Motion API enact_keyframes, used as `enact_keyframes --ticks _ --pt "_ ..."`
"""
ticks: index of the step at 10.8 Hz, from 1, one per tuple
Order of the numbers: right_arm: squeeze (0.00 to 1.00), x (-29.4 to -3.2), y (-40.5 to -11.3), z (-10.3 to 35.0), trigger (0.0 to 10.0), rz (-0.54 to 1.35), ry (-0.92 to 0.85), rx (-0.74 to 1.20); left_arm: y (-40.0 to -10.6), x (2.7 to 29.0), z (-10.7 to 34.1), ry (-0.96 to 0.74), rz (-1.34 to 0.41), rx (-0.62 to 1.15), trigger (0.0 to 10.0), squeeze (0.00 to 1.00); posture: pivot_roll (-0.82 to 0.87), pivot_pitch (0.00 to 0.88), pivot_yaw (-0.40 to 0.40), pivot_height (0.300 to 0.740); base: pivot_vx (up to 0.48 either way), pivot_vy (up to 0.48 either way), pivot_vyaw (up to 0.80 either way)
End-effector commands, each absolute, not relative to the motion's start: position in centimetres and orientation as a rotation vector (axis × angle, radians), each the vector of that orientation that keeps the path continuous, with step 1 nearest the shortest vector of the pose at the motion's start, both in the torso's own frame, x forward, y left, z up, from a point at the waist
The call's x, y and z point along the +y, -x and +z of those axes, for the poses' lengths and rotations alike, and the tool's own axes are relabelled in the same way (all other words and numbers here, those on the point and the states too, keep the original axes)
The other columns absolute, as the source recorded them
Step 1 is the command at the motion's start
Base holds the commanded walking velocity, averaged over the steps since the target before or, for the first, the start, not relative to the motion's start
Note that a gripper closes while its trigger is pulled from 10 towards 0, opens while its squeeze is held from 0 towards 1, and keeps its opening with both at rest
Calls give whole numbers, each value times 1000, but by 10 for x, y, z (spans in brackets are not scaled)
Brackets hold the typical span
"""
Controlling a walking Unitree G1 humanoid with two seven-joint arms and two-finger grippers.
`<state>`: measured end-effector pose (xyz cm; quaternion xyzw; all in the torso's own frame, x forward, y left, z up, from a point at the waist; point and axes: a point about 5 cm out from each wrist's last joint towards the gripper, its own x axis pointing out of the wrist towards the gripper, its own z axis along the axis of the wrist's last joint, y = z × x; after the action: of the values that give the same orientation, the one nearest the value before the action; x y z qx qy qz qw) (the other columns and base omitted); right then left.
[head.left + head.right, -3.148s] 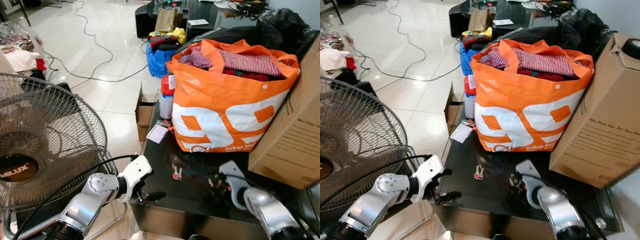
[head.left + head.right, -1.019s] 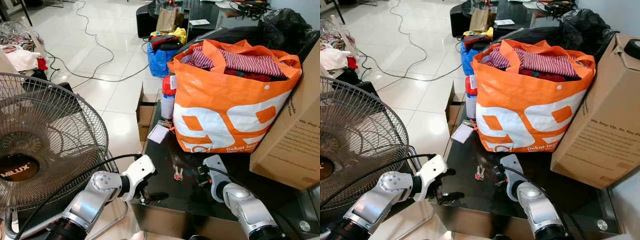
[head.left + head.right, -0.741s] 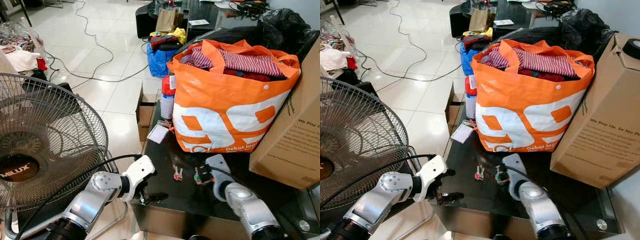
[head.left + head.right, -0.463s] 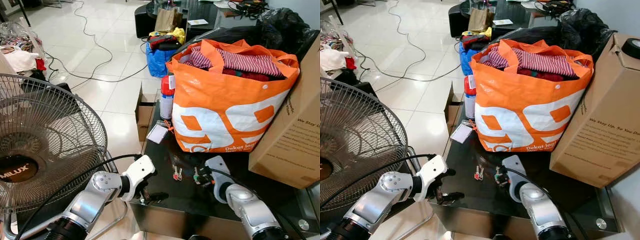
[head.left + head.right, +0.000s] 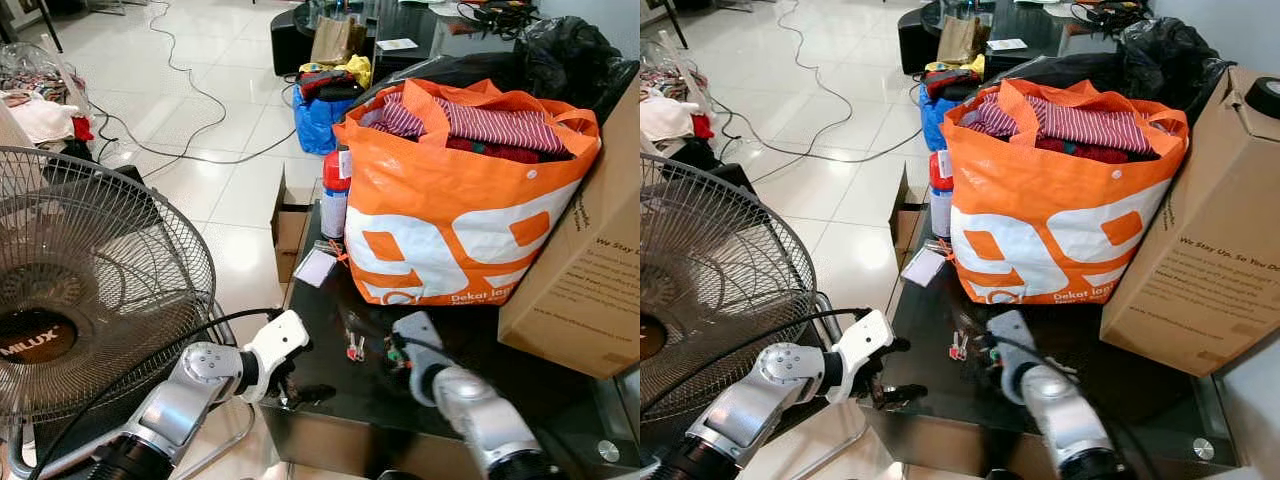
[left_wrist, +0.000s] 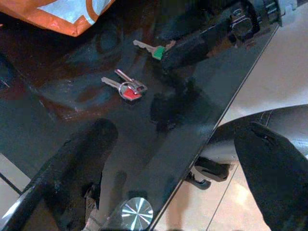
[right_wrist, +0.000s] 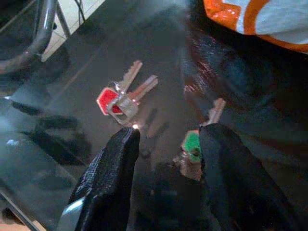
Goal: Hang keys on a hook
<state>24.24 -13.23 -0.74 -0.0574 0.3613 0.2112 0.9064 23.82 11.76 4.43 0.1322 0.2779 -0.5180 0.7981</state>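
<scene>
Task barely begun: red keys (image 7: 120, 98) lie loose on black table (image 5: 330, 385). Right gripper (image 7: 166, 154) spread, poised beside green key (image 7: 195, 144). Left gripper (image 6: 168, 159) spread, idle at table edge. Grasp, hanging remain.

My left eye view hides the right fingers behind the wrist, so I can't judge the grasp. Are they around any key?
Observer: Yes. The right gripper is open, and a green-capped key lies between its fingers on the black table.
Operator: And the red ones?
Observer: The red-capped keys, two blades on one ring, lie just ahead of the fingertips, apart from them.
Operator: Left side?
Observer: The left gripper is open at the table's edge, pointing toward both sets of keys.
</scene>
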Motion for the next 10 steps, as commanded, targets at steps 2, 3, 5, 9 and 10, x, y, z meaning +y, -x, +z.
enact_keyframes --ticks 2,3,5,9,10 --pt "0 -137 -244 -12 10000 377 115 777 -237 119 46 -299 -1121 600 10000 0 -183 0 0 740 0 0 0" --pt "0 -137 -244 -14 10000 370 116 784 -237 120 46 -299 -1121 602 10000 0 -181 0 0 740 0 0 0" --pt "0 -141 -243 -19 10000 319 148 821 -237 120 46 -301 -1122 605 10000 0 -178 0 -2 740 0 0 0" --pt "0 -140 -242 -22 3922 316 129 835 -237 120 46 -301 -1124 608 10000 0 -177 0 -2 740 0 0 0" --pt "0 -140 -242 -22 1647 313 121 836 -237 121 46 -301 -1124 608 10000 0 -177 0 -2 740 0 0 0"
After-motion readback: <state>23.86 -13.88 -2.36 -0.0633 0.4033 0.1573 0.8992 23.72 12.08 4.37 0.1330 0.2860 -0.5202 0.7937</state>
